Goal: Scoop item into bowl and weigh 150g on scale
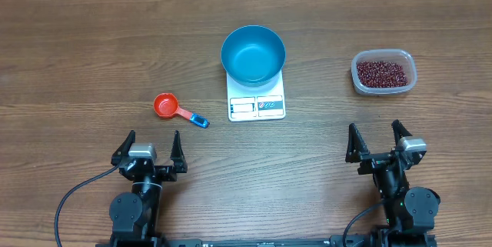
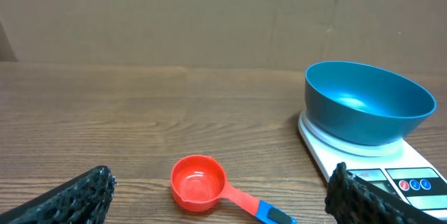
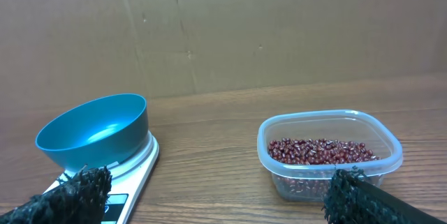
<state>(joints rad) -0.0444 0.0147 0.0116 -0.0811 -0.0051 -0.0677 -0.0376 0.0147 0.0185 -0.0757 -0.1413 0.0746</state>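
Overhead view: you see the blue bowl (image 1: 253, 55) seated on the rear part of the white scale (image 1: 257, 107), with the display edge facing the arms. The beans (image 1: 382, 71) lie in a clear tub (image 1: 357, 79), well to the right of the scale. A red scoop (image 1: 167, 106) with a blue handle lies on the wooden table (image 1: 77, 47) left of the scale. The left gripper (image 1: 152, 138) and right gripper (image 1: 375, 128) both have their fingers spread wide, clear of every object.

Left wrist view: the scoop lies ahead between the spread fingers (image 2: 73, 197), with bowl and scale at right.

Right wrist view: the tub of beans sits ahead at right, the bowl on the scale at left.
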